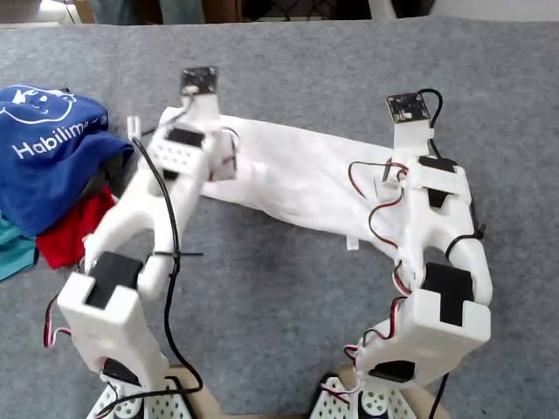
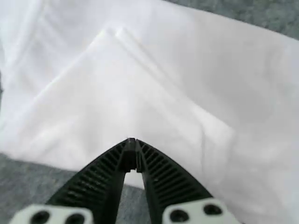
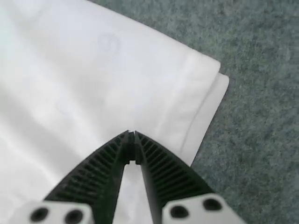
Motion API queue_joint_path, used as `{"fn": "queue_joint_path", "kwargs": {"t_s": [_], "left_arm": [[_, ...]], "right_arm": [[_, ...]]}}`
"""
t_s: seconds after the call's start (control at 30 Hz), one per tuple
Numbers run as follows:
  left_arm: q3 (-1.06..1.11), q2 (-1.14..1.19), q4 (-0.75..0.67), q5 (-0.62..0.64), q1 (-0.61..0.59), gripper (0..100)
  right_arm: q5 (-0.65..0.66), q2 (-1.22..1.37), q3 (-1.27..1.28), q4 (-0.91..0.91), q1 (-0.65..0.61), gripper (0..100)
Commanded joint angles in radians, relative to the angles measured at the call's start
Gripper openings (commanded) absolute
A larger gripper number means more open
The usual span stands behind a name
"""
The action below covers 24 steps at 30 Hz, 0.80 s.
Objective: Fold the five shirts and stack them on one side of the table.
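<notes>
A white shirt (image 1: 297, 179) lies in a long band across the middle of the grey table, between the two arms. My left gripper (image 1: 220, 166) is at its left end, and in the left wrist view the left gripper (image 2: 131, 142) is shut with its tips above a folded layer of the white shirt (image 2: 187, 70). At the shirt's right end is my right gripper (image 1: 389, 179). The right wrist view shows the right gripper (image 3: 131, 134) shut on the white shirt (image 3: 93, 70), close to a hemmed corner. No pinched cloth is seen at either gripper's tips.
A heap of unfolded shirts sits at the table's left edge: a blue shirt (image 1: 48, 148) on top, a red one (image 1: 74, 231) and a teal one (image 1: 13, 249) beneath. Bare grey table (image 1: 288, 288) lies in front of the white shirt and behind it.
</notes>
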Motion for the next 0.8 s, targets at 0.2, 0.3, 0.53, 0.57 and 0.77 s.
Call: {"fn": "queue_joint_path", "kwargs": {"t_s": [0.2, 0.3, 0.53, 0.57, 0.77], "left_arm": [[0.056, -0.018, -0.152, 0.071, 0.054, 8], [-0.002, 0.08, -0.133, 0.071, 0.061, 9], [-0.381, 0.336, 0.173, 0.069, 0.062, 5], [-0.427, 0.364, 0.203, 0.069, 0.062, 5], [-0.757, 0.361, 0.446, -0.058, 0.056, 5]], "right_arm": [[-0.005, -0.081, 0.021, -0.014, 0.011, 1.5], [-0.005, -0.131, 0.047, -0.014, 0.009, 1.5], [-0.006, -0.317, 0.111, -0.006, 0.011, 1.8], [-0.012, -0.34, 0.113, 0.002, 0.012, 1.8], [-0.055, -0.409, 0.048, 0.126, 0.12, 1.8]]}}
